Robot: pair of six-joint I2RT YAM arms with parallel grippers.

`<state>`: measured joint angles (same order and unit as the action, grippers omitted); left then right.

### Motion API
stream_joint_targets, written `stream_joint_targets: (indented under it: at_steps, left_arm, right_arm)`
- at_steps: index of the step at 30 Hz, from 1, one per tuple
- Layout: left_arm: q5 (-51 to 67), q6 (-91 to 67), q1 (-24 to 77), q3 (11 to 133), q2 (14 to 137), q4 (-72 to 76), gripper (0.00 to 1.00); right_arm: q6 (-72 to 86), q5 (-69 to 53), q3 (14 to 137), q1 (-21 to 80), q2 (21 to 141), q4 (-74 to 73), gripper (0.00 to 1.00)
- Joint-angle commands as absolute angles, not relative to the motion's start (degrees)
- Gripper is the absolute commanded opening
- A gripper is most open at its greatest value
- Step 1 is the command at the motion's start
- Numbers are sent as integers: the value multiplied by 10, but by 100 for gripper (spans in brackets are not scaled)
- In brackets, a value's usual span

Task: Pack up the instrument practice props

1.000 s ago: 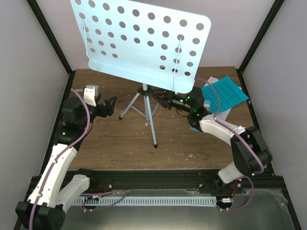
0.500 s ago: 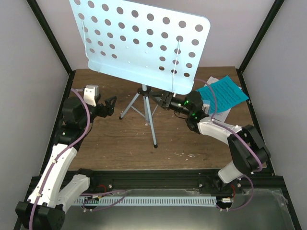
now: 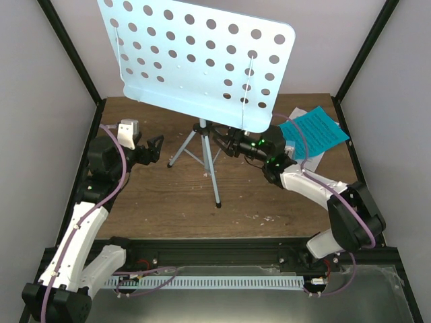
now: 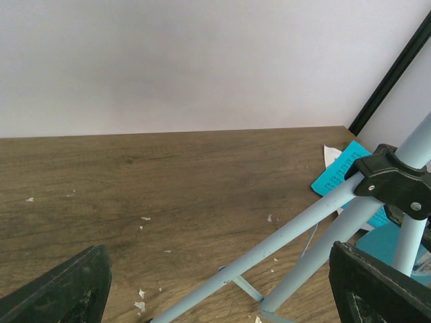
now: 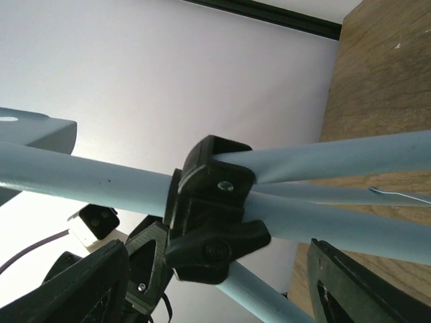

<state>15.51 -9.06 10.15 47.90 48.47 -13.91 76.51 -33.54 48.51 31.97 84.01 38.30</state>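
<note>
Music stand [image 3: 202, 60], right gripper [image 3: 218, 142] astride its hub [image 5: 212, 208]

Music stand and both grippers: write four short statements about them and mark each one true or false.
1. The music stand stands upright on its tripod legs. True.
2. The right gripper is shut on the tripod hub. False: its jaws stand open, one on either side of the hub.
3. The left gripper is open and apart from the stand's legs. True.
4. The cyan music sheets rest on the stand's perforated desk. False: they lie on the table, at its far right corner.
</note>
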Motion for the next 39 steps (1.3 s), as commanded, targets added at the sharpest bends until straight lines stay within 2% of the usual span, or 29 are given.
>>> stream_joint_targets:
  at_steps: [1,7,14,21,26,36,37,39]
  left_arm:
    - [157,-87,100,487,481,-141,90]
    - [158,-88,100,487,481,-142,90]
    - [159,-87,100,488,480,-143,90]
    - [159,-87,100,488,481,-144,90]
    - [159,-87,100,488,481,-144,90]
    - [160,-88,100,488,481,-144,90]
    - [160,-87,100,488,480,-144,90]
    - [160,-88,100,488,481,-144,90]
  right_arm:
    - [801,-328,530,325,834,346,73]
    - [810,-286,525,330,832,309,71]
    - [812,-274,534,332,839,310,58]
    - [823,-283,534,333,854,326,30]
    - [825,-289,531,333,857,329,19]
    - [827,-292,519,333,859,338,13]
    - [825,-293,518,333,859,341,15]
    - [814,-294,521,333,860,338,28]
